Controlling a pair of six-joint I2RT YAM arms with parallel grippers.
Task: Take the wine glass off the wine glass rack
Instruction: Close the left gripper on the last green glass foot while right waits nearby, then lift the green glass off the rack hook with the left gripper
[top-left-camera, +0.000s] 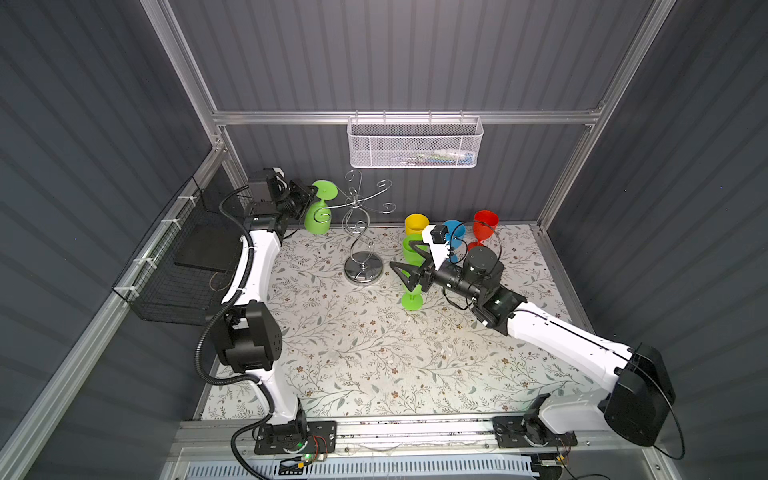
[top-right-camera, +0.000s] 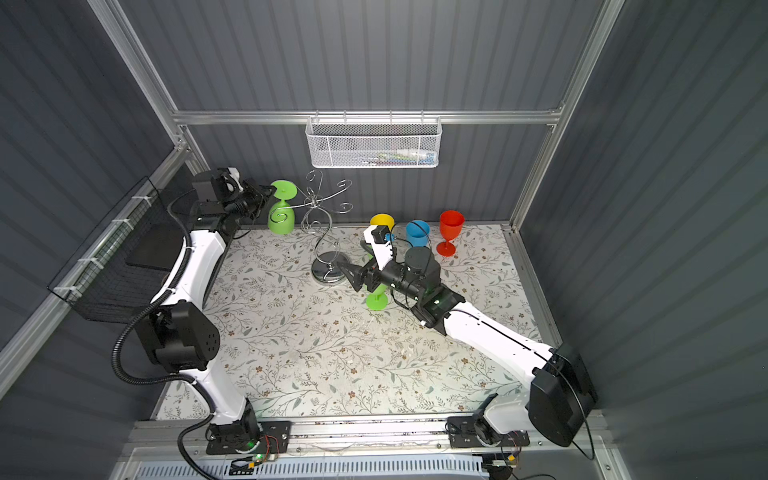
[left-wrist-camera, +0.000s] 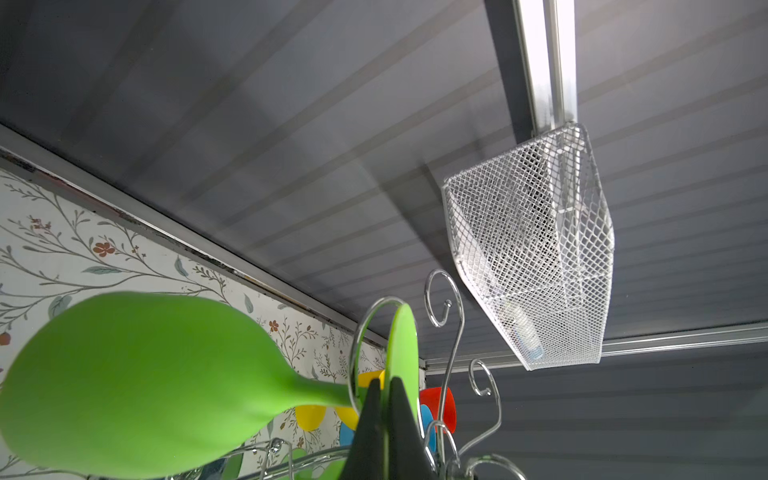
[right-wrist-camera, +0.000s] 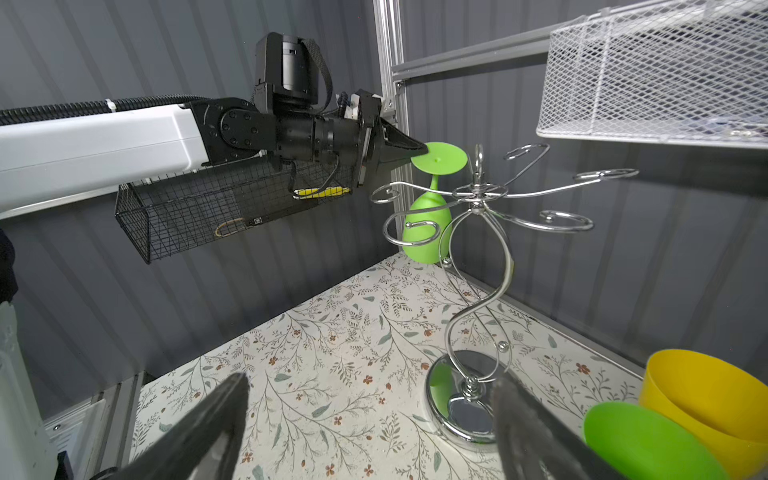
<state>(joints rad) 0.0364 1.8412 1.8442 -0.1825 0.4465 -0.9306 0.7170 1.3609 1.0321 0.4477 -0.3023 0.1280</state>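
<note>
A green wine glass (top-left-camera: 318, 218) (top-right-camera: 281, 218) (right-wrist-camera: 428, 228) hangs upside down from one curled arm of the chrome wine glass rack (top-left-camera: 363, 270) (top-right-camera: 328, 272) (right-wrist-camera: 461, 407), at the back left of the table. My left gripper (top-left-camera: 312, 193) (top-right-camera: 272, 192) (left-wrist-camera: 386, 382) (right-wrist-camera: 419, 151) is shut on the edge of the glass's flat round foot, level with the rack's arms. In the left wrist view the bowl of the wine glass (left-wrist-camera: 137, 386) fills the near side. My right gripper (top-left-camera: 401, 257) (top-right-camera: 353, 257) (right-wrist-camera: 370, 382) stands open high over the table, just right of the rack's base, holding nothing.
A second green glass (top-left-camera: 412, 301) stands upright right by the right gripper. Yellow (top-left-camera: 416, 223), blue (top-left-camera: 454, 230) and red (top-left-camera: 485, 226) glasses stand at the back right. A white mesh basket (top-left-camera: 413, 143) hangs on the back wall, a black wire basket (top-left-camera: 178, 266) on the left wall.
</note>
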